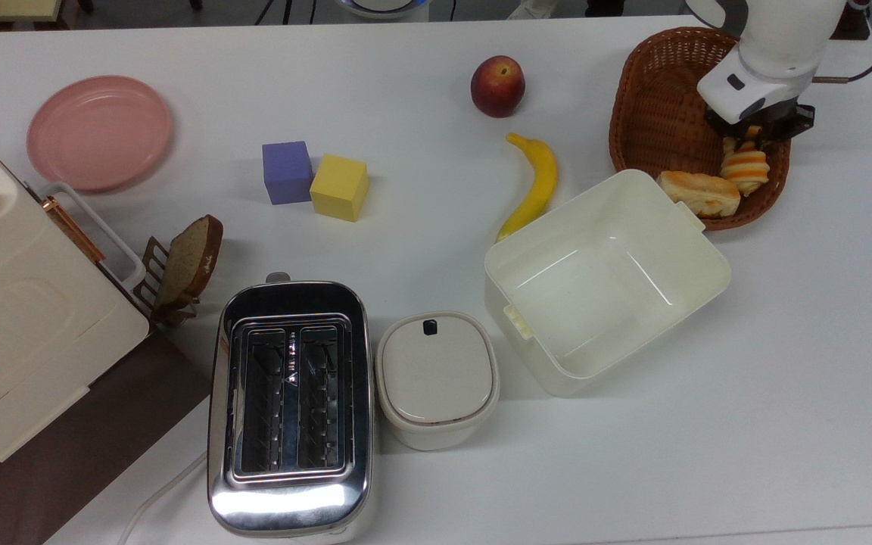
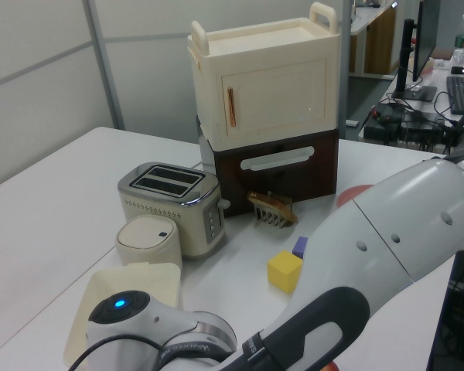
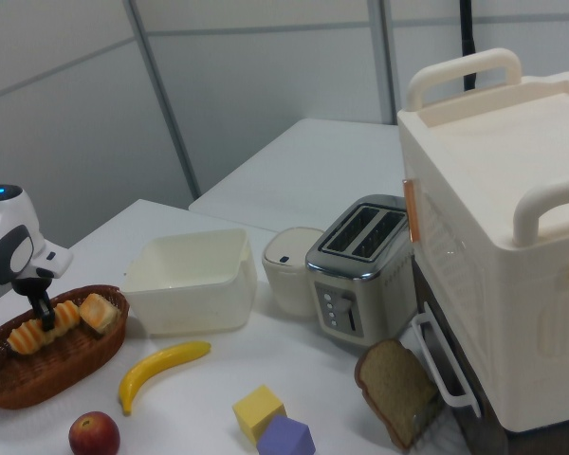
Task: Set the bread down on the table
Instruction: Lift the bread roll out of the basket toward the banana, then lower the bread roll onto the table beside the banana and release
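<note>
Progress first: early stage, nothing delivered yet.

Top view: bread (image 1: 745,165) is inside the wicker basket (image 1: 627,106), not on the bench (image 1: 406,98). The fingers (image 1: 739,141) come down on the bread's far end and look pinched onto it, with the striped body sticking out below them toward the picture's bottom. Pale bun (image 1: 701,194) lies just beside the bread, down and to the top view's left of the fingers, resting against the basket rim. Cream tub (image 1: 606,280) sits further down-left of the fingers, touching or nearly touching the basket. Open bench surface lies to the top view's right of the fingers, past the basket rim. Left to do, by my judgement: lift clear of the rim, carry over, set down, release.

Left view: the arm (image 2: 387,239) crosses the foreground, a long white link running down to a grey-and-black wrist with a blue light. Toaster (image 2: 174,197) and cabinet (image 2: 267,108) stand well behind it.

Right view: the gripper (image 3: 45,318) points straight down from a white wrist, with a dark finger planted on the bread's middle. The bread lies along the basket floor, low, not clearly raised. The bun is just to the right view's right of the fingers, and the banana (image 3: 161,370) is outside the basket, further right.
</note>
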